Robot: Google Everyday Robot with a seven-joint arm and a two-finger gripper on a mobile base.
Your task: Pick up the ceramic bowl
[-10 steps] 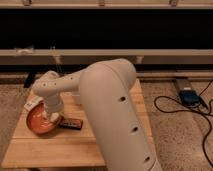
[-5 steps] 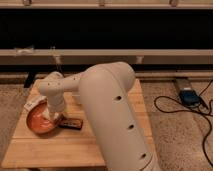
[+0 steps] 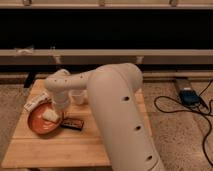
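Claw (image 3: 60,106) hangs low over the right rim of the ceramic bowl (image 3: 38,125); I cannot tell how wide it stands or whether it grips anything (the wrist covers it). I see the bowl resting on the wooden bench (image 3: 75,150), a pale square piece (image 3: 49,116) inside it. A dark packet (image 3: 72,123) lies just right of the bowl, a small white cup (image 3: 78,97) behind it to the right, and a white wrapper (image 3: 36,102) behind it to the left.

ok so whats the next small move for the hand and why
Probably raise the hand straight up, lifting the ceramic bowl by its right rim. The hand is already at that rim, over the wooden table, so little sideways travel seems needed. A dark bar lies just right of the bowl, so a straight lift should avoid nudging it.
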